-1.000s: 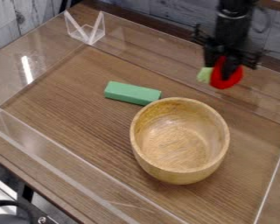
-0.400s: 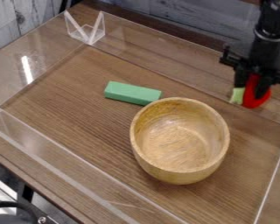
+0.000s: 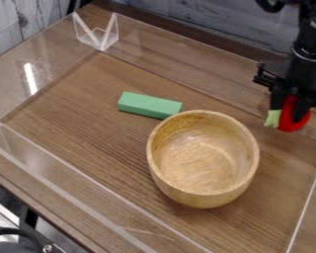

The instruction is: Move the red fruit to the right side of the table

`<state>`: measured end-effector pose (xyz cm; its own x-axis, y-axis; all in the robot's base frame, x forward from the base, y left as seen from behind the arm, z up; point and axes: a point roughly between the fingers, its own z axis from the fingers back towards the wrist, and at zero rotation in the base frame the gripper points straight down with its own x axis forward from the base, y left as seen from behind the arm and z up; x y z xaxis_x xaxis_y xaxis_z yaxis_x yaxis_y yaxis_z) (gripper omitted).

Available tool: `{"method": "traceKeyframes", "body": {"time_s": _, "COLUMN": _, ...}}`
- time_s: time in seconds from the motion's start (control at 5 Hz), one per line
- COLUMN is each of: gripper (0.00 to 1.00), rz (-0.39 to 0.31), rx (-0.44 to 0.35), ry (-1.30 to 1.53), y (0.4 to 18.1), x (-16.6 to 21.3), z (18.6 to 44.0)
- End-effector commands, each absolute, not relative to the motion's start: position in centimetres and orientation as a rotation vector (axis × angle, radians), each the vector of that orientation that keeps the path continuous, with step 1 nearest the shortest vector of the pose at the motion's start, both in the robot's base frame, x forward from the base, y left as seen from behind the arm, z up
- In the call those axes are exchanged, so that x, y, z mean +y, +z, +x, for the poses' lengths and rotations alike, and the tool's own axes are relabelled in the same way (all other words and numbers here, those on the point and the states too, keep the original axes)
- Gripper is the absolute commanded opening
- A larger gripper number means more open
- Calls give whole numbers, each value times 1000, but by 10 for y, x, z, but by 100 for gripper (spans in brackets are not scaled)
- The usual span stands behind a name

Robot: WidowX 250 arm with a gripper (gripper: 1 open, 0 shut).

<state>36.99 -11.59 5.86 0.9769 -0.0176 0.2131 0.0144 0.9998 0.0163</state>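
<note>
Nearest me, toward the table's (image 3: 68, 148) front edge, sits a wooden bowl (image 3: 203, 157). Beyond it, mid-table, lies a flat green block (image 3: 149, 104). At the right edge, my gripper (image 3: 294, 111) points down, clamped tight on the red fruit (image 3: 294, 118), holding it low over the wood. I judge the fruit light, soft and plush, so gripping across its round middle seems safest.

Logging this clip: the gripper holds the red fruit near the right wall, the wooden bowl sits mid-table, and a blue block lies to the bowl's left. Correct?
Not quite. The block is green, not blue, as the camera view shows. The rest stands: the gripper holds the red fruit near the right wall, and the wooden bowl sits mid-table.
</note>
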Motion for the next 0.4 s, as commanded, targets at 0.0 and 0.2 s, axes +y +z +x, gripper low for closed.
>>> {"method": "traceKeyframes", "body": {"time_s": 0.0, "gripper": 0, "rz": 9, "rx": -247, "ry": -43, "y": 66, "x": -122, "z": 370}}
{"method": "traceKeyframes", "body": {"time_s": 0.2, "gripper": 0, "rz": 16, "rx": -244, "ry": -62, "y": 60, "x": -122, "z": 372}}
